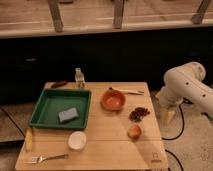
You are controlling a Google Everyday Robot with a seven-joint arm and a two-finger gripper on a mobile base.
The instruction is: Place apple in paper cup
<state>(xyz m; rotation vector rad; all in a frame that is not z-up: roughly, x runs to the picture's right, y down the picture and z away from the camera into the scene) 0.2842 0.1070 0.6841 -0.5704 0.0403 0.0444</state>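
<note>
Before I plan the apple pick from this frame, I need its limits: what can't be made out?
Camera view:
- Arm: cut off by the right frame edge.
- Pincer: hangs beside the table's right side; its detail is too small to read.
- Dark object behind the green tray: too dark to identify.
- Bottle: label too small.
- Apple: underside hidden by its own body.

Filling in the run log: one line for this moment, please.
apple: on table, untouched | paper cup: empty, left of apple | end effector: beyond table's right edge, apart from apple
</note>
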